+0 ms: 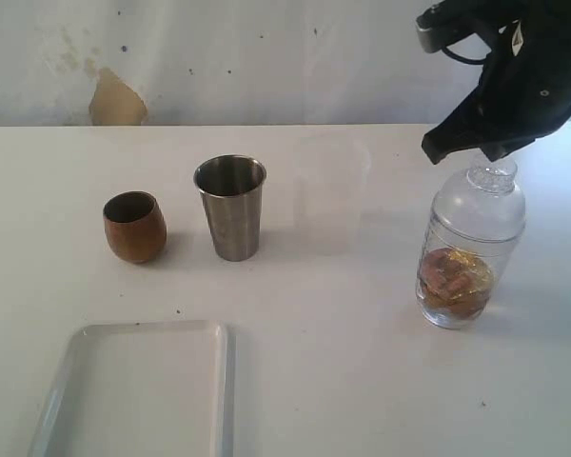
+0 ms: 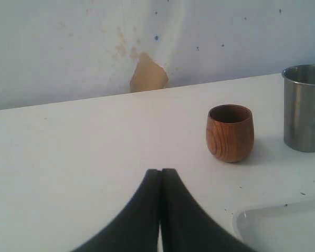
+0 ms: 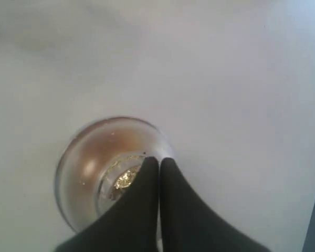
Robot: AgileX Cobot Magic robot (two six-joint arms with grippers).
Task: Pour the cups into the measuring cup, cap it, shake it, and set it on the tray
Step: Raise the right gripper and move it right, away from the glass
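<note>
The measuring cup [image 1: 468, 252] stands upright at the right of the table, with its clear domed lid [image 1: 492, 176] on top and brown and gold contents in the bottom. My right gripper [image 1: 436, 148] hovers just above it, shut and empty. In the right wrist view its tips [image 3: 159, 160] overlap the rim of the measuring cup [image 3: 94, 157], seen from above. The brown wooden cup [image 1: 134, 227] and the steel tumbler [image 1: 231, 208] stand upright side by side at the left. The white tray [image 1: 138, 400] lies in front of them. My left gripper [image 2: 160, 172] is shut, well above the table, short of the wooden cup [image 2: 230, 133].
The left wrist view also shows the steel tumbler [image 2: 305, 107] and a corner of the tray [image 2: 283, 231]. A stained wall [image 1: 266, 57] runs behind the table's far edge. Bare tabletop [image 1: 343, 314] lies between the cups and the measuring cup.
</note>
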